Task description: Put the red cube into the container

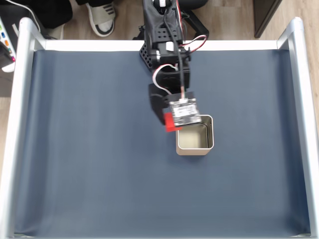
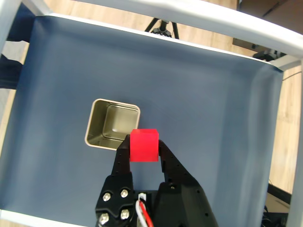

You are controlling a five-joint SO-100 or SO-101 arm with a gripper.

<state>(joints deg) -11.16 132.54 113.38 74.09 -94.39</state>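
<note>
Wrist view – gripper (image 2: pixel 143 147) clamps red cube (image 2: pixel 144 144)

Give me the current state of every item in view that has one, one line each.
red cube: clamped between the tool's fingers, lifted off the mat, not yet in the tin.
container: upright, open, nothing inside, resting on the blue mat.
tool: shut on the red cube, held just beside the container's rim; in the fixed view the cube shows at the tin's upper left corner.
</note>
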